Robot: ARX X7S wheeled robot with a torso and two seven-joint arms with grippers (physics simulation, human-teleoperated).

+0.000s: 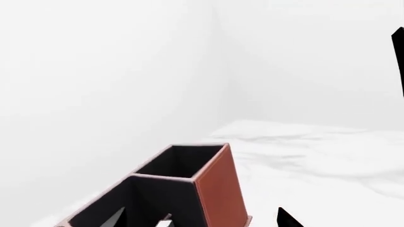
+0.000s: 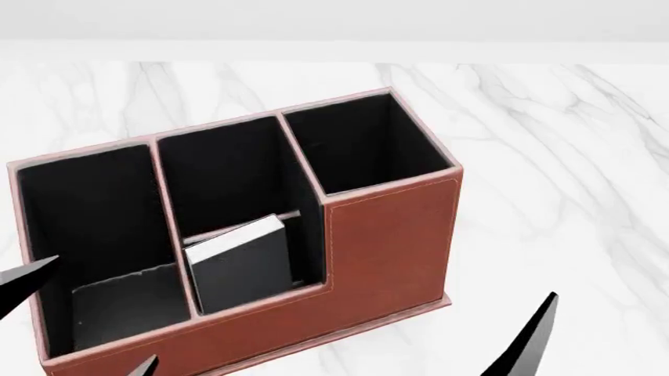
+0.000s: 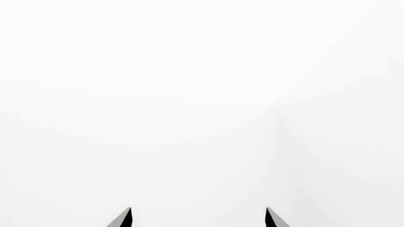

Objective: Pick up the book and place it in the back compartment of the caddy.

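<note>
Book (image 2: 243,265) sits tilted inside the caddy (image 2: 387,243), in the low middle cell at its front, touched by no fingers. I see my left fingers (image 2: 27,280) spread wide over the caddy's left end cell, holding nothing. My right fingers (image 3: 197,218) stand wide apart too, off the caddy's right side above the marble worktop (image 2: 565,180)

Leather-look, stitched caddy (image 2: 387,235) with matt black lining; matt-covered book (image 2: 243,268); glossy marble table (image 2: 565,157).
</note>
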